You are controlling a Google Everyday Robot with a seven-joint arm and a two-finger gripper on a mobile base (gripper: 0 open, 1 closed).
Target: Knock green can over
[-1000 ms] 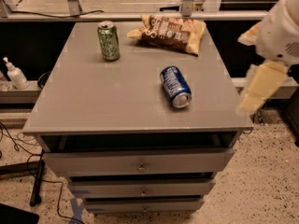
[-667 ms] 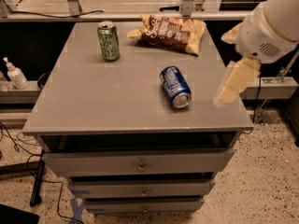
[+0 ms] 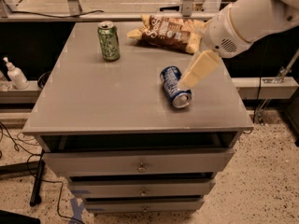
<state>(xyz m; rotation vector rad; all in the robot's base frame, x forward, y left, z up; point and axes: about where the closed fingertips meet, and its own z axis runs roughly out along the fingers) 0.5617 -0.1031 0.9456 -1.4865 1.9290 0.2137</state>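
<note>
Hidden by the arm: the white arm (image 3: pixel 247 17) enters from the top right, and its upper part runs off the edge. It covers the right end of the chip bag (image 3: pixel 163 31).
Gripper position: the cream-coloured gripper (image 3: pixel 196 71) hangs over the right half of the cabinet top (image 3: pixel 112 106). From our view it overlaps the upper right side of the blue can (image 3: pixel 174 87). We cannot tell whether it touches that can.
Gripper state: we cannot tell how far it is open, but it has hold of nothing.
Hard to read: the print on the chip bag and the lettering on the blue can are too blurred for us to make out.
Green can, place: the green can (image 3: pixel 108 41) stands at the far left of the cabinet top. It is left of the chip bag and well apart from the gripper.
Green can, axis: it is upright, with its long axis vertical and its silver top rim facing up.
Blue can, axis: it lies on its side, with its silver end toward the near right.
Cans: we count two, one green and one blue.
Bags: one, at the far edge of the top.
Drawers: we count three drawer fronts (image 3: pixel 141 164) below the top, each with a small knob.
Bottles: one white pump bottle (image 3: pixel 14 73) stands on a ledge left of the cabinet.
</note>
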